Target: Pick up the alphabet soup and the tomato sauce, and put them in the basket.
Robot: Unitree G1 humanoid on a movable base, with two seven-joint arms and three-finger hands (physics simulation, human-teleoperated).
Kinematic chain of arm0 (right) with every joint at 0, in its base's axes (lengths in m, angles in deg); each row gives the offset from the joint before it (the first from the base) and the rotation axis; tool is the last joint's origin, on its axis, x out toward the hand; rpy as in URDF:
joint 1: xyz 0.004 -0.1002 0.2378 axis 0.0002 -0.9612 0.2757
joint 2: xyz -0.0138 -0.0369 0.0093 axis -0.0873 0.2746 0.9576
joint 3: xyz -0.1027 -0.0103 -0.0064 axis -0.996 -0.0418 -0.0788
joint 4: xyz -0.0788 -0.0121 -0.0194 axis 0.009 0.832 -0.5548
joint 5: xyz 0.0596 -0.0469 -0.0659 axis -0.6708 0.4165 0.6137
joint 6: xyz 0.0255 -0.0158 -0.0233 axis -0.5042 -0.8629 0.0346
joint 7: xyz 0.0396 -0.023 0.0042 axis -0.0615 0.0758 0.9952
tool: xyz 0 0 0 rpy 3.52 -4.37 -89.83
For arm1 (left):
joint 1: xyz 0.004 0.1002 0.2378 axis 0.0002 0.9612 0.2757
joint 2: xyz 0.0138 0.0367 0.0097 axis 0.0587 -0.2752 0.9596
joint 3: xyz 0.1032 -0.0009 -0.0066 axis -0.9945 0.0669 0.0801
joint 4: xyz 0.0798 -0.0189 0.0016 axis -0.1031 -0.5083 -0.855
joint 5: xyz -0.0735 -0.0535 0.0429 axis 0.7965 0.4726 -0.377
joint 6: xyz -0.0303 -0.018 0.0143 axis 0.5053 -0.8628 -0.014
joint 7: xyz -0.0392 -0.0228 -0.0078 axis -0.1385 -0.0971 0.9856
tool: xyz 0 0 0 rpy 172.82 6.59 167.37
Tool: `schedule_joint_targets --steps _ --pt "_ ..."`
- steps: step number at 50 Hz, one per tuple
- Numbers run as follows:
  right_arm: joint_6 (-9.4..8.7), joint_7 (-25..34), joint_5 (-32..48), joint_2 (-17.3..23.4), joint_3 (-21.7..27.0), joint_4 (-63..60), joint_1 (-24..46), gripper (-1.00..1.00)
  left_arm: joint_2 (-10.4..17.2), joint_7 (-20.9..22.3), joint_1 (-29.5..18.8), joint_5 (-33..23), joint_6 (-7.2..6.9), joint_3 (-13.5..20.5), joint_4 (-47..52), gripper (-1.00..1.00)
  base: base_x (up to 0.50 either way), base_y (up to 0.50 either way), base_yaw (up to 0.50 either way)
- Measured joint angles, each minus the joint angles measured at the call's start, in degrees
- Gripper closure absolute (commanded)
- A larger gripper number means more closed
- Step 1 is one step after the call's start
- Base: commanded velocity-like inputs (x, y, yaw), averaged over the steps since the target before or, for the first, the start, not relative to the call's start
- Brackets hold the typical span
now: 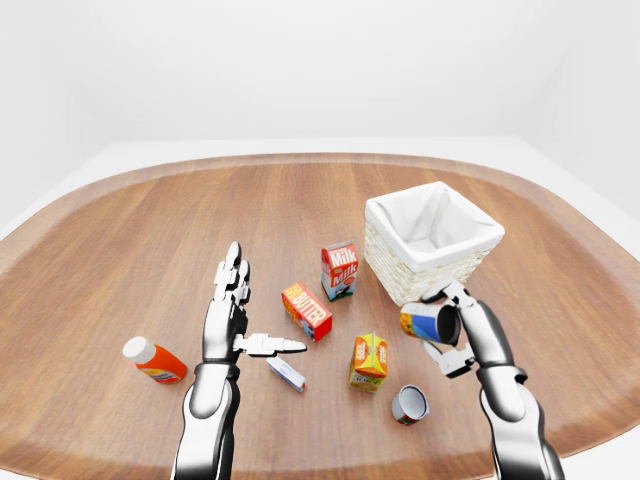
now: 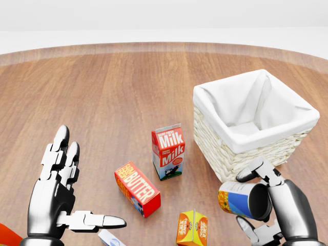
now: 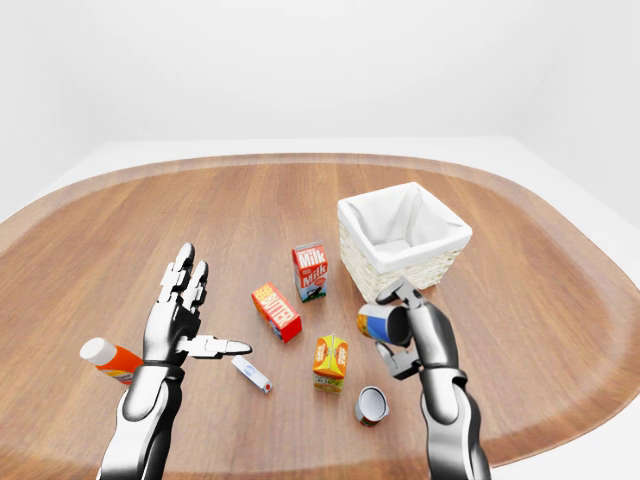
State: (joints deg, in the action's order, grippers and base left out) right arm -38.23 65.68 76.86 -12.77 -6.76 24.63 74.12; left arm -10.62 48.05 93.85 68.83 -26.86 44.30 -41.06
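Note:
My right hand (image 2: 254, 201) is shut on a can with a blue, white and orange label, the alphabet soup (image 2: 236, 199). It holds the can on its side in the air, just below the near wall of the white-lined wicker basket (image 2: 241, 159) in the head view. A second can with a reddish label, apparently the tomato sauce (image 1: 410, 403), lies on the table below the held can, its grey end facing me. At the lower left my left hand (image 2: 69, 197) hovers open with fingers spread, holding nothing.
A milk carton (image 2: 168, 151), a red butter box (image 2: 137, 188) and an orange juice carton (image 2: 192, 228) sit between my hands on the wooden table (image 2: 118, 97). An orange bottle (image 1: 153, 360) and a small white tube (image 1: 287, 374) lie near my left hand.

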Motion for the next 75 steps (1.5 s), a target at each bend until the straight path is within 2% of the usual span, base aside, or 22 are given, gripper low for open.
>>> schedule_joint_targets --steps 5,25,41,75 --pt "-1.25 1.58 1.17 -0.13 -0.55 -3.94 1.10 1.00 0.00 0.00 0.00 0.00 0.00 0.00 0.00 -1.00 0.00 0.00 0.00" --pt "-9.82 7.70 9.17 0.33 -3.33 -16.20 7.00 1.00 0.00 0.01 0.00 0.00 0.00 0.00 0.00 -1.00 0.00 0.00 0.00" --pt "-9.90 12.60 15.20 2.17 -4.31 -17.60 14.18 1.00 0.00 0.01 0.00 0.00 0.00 0.00 0.00 -1.00 0.00 0.00 0.00" --pt "-9.90 20.45 19.81 11.01 -0.59 -10.41 28.69 1.00 0.00 0.00 0.00 0.00 0.00 0.00 0.00 -1.00 0.00 0.00 0.00"
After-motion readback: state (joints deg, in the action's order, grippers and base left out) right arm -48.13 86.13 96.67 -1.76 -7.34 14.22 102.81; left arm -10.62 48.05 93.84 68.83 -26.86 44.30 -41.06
